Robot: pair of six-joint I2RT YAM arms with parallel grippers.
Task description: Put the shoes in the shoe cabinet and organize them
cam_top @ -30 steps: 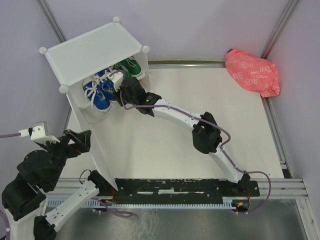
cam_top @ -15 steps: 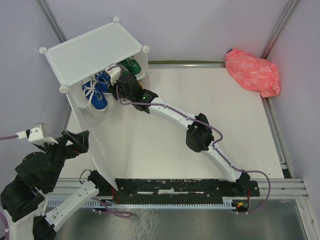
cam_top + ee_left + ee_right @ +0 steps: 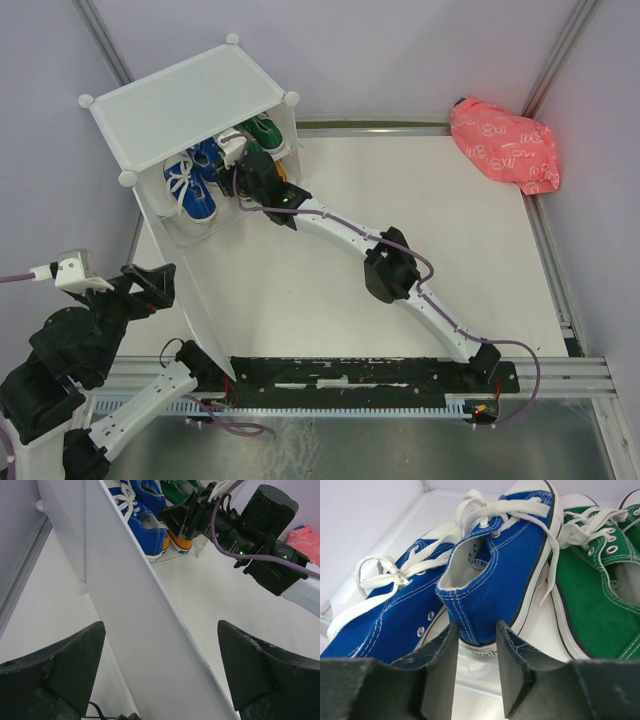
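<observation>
2 blue snkrs (image 3: 505,565), 2 green snkrs (image 3: 590,605)

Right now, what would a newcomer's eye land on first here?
The right hand deep in the white shoe cabinet at far left, opening at the heel of a blue shoe beside a green shoe. Next, the left hand, open astride the cabinet's side panel, and the pink bag in the far right corner.

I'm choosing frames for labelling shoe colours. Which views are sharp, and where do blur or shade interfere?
Top external: even light, sharp; the blue shoes sit lightly shaded inside the shoe cabinet. Right wrist: green shoes and blue ones crisp, right end effector dark and soft up close. Left wrist: left end effector dark, slightly soft; cabinet's panel washed-out white.
</observation>
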